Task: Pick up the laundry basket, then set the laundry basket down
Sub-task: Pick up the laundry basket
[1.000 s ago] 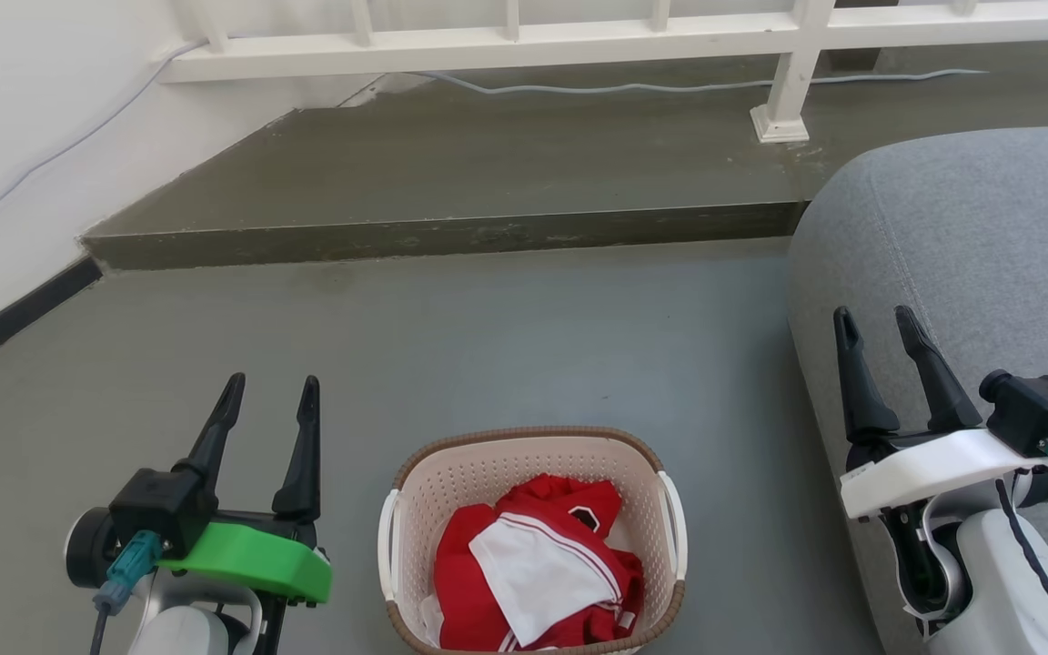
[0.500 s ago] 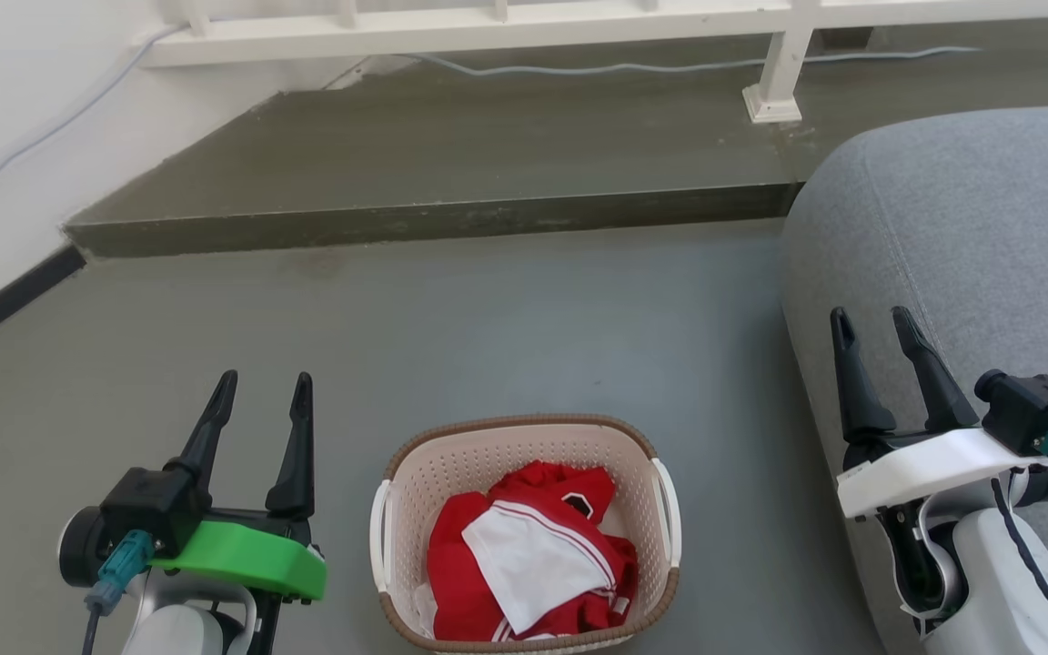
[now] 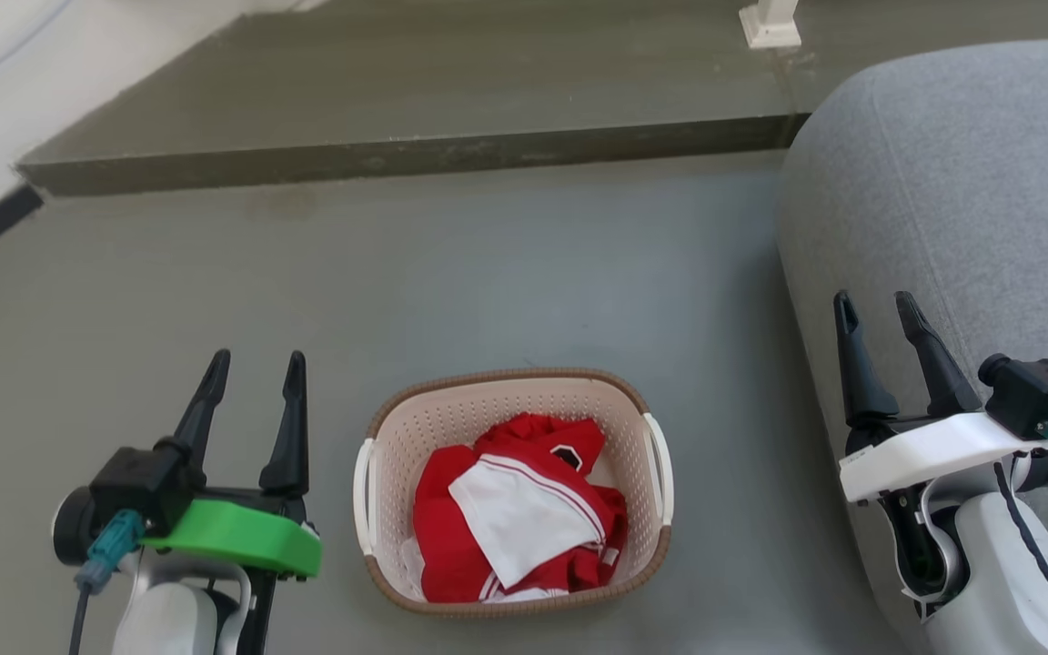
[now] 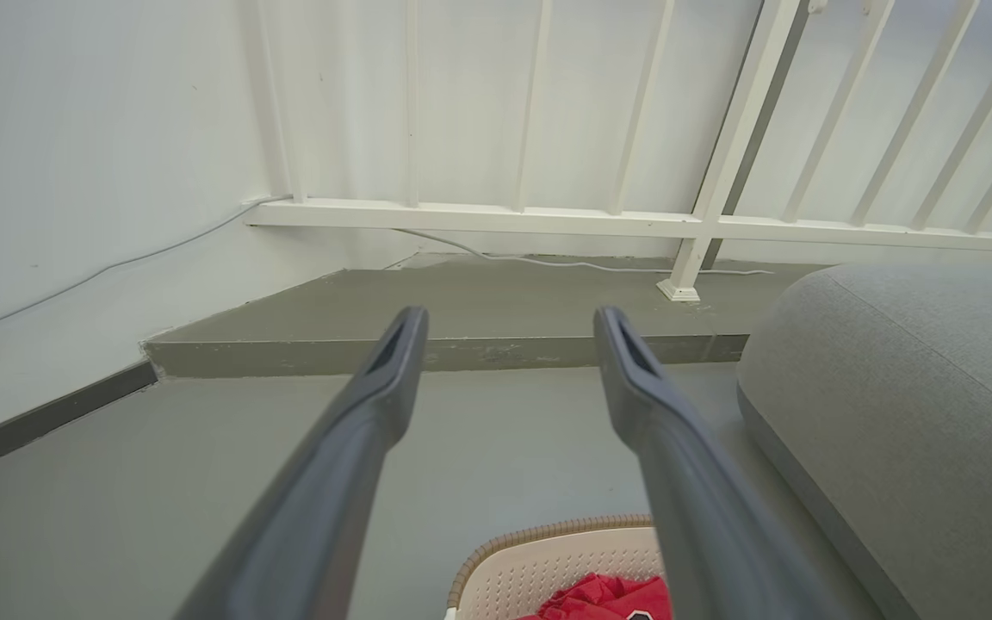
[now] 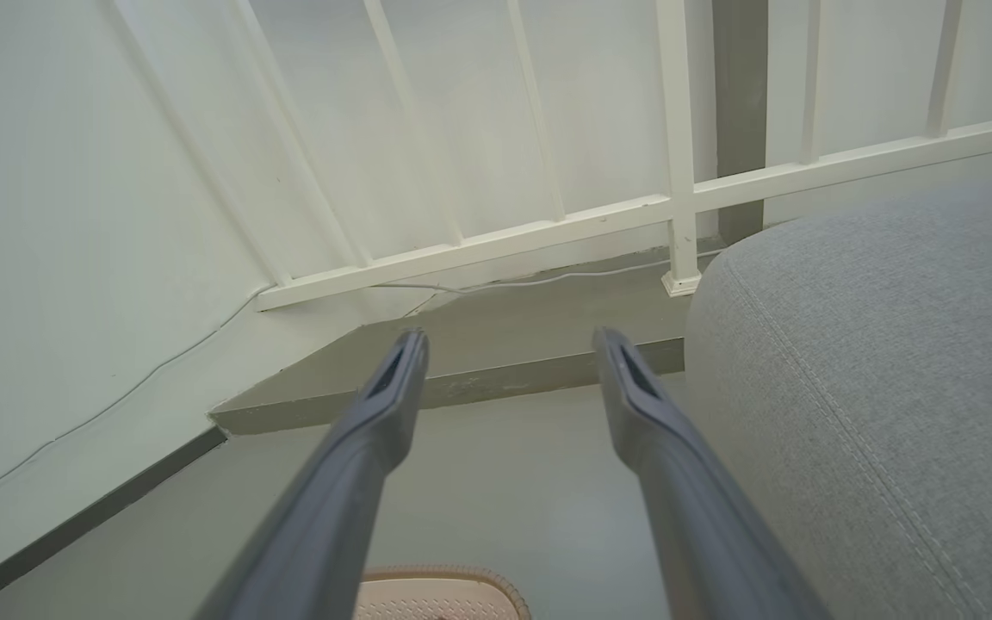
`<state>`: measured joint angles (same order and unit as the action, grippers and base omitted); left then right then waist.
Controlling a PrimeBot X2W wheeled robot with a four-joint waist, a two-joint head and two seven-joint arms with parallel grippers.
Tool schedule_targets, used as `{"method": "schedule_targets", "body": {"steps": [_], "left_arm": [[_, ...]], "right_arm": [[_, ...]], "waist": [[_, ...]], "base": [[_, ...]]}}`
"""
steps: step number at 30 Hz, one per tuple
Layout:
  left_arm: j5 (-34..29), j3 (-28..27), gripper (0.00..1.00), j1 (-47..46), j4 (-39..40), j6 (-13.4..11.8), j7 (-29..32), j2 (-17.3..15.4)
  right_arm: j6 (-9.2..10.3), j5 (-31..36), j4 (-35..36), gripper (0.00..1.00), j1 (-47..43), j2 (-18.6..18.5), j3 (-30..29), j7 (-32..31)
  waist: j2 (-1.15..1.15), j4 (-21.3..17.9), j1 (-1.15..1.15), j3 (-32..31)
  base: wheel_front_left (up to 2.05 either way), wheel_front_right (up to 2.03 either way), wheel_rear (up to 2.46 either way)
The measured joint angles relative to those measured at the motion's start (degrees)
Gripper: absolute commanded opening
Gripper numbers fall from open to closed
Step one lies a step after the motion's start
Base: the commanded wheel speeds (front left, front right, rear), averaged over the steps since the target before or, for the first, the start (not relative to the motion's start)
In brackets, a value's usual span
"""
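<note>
Left hand (image 3: 256,357), right hand (image 3: 872,298): both wide, empty, flanking laundry basket (image 3: 506,375), clear of it. Head camera tipped down since earlier frames; basket on floor (image 3: 524,273), now fully framed. Pickup not begun.

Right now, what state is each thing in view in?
laundry basket: upright on the floor, not gripped, holding clothes.
red and white garment: crumpled inside the laundry basket.
left gripper: open, empty, left of the basket, apart from it.
right gripper: open, empty, right of the basket, apart from it.
</note>
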<state>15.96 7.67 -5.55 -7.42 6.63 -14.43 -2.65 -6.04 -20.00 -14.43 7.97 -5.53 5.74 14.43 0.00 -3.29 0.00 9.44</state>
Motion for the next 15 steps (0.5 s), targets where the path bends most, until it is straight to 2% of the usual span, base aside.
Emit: {"method": "schedule_targets", "body": {"steps": [15], "left_arm": [[1.4,-0.1,1.0,-6.63,-8.43,0.22,0.0,0.22]], "right_arm": [[-0.51,-0.14,-6.47,1.0,3.79,0.03,0.3,0.0]], "waist": [[0.0,-0.02,0.0,9.19]], "base": [[0.0,0.0,0.0]]}}
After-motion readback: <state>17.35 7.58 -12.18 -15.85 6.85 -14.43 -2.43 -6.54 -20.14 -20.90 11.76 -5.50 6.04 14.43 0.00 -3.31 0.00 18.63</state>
